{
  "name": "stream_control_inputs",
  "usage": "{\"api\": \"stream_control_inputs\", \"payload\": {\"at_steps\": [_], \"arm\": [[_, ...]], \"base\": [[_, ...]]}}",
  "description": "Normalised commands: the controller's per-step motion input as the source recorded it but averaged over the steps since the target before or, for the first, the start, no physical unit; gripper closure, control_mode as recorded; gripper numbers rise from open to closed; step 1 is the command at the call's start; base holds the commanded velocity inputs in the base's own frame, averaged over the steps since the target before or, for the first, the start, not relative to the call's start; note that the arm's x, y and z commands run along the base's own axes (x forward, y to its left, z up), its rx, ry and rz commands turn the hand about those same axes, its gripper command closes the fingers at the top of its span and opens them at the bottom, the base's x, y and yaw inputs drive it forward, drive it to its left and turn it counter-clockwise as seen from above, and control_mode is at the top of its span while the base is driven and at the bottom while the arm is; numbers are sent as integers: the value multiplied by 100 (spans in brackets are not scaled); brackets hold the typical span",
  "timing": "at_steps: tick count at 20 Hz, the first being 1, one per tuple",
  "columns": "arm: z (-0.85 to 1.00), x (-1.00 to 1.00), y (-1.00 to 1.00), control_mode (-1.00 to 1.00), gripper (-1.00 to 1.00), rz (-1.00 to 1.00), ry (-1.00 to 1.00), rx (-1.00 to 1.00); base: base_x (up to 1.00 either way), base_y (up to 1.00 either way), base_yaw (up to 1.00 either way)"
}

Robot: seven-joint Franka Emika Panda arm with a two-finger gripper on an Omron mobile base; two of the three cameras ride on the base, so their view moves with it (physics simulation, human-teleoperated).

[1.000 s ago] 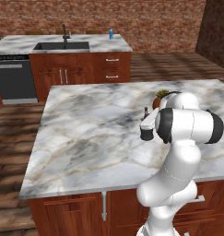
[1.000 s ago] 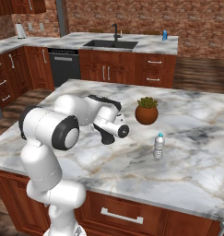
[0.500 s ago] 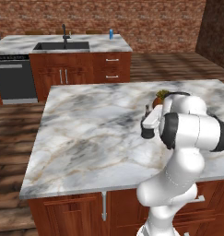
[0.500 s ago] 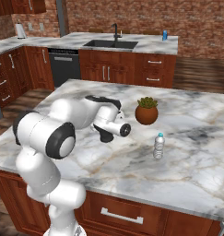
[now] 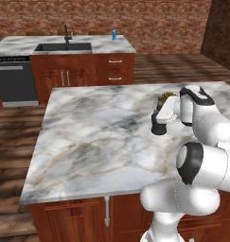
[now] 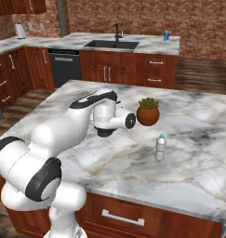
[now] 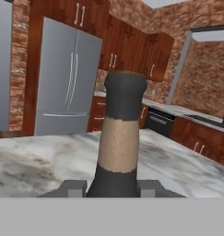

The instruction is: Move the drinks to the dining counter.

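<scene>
Brick-walled kitchen with reddish-brown wood cabinets. In the foreground stands a grey-white veined marble island (image 5: 97, 137); behind it runs the long marble dining counter (image 5: 22, 46) with a black inset sink (image 5: 63, 47), a black faucet (image 5: 66, 33) and a black dishwasher (image 5: 14, 82) in its base.

On the far counter, right of the sink, stands a blue-and-white can (image 5: 113, 34), upright.

On the island, the two-finger gripper (image 7: 111, 186) is clenched on the squat black narrow-necked bottle (image 7: 119, 138); the hand view shows the bottle's tan neck band and dark cap rising upright between the finger tips. In the left base view the bottle's dark body (image 5: 159, 126) sits at the hand, low over the marble; contact with the surface cannot be confirmed.

Just beside the hand is a round terracotta pot with green plant (image 6: 148, 113). A clear plastic water bottle (image 6: 160, 147) stands upright on the island, near the pot and apart from it.

A stainless steel refrigerator (image 7: 67, 76) appears in the hand view.
</scene>
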Motion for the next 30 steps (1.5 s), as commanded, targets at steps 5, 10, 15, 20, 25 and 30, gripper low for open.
{"api": "stream_control_inputs", "payload": {"at_steps": [5, 10, 15, 20, 25, 30], "arm": [[48, -85, 1, -100, 100, 2, -4, 0], [16, -96, 12, -100, 100, 4, -7, 0], [12, -90, 18, -100, 100, 5, -8, 0], [4, -46, 28, -100, 100, 5, -2, -2], [0, -7, 11, -100, 100, 4, 0, -1], [0, 0, 0, -100, 100, 0, -1, 0]], "base": [[0, 0, 0], [0, 0, 0], [0, 0, 0], [0, 0, 0], [0, 0, 0], [0, 0, 0]]}}
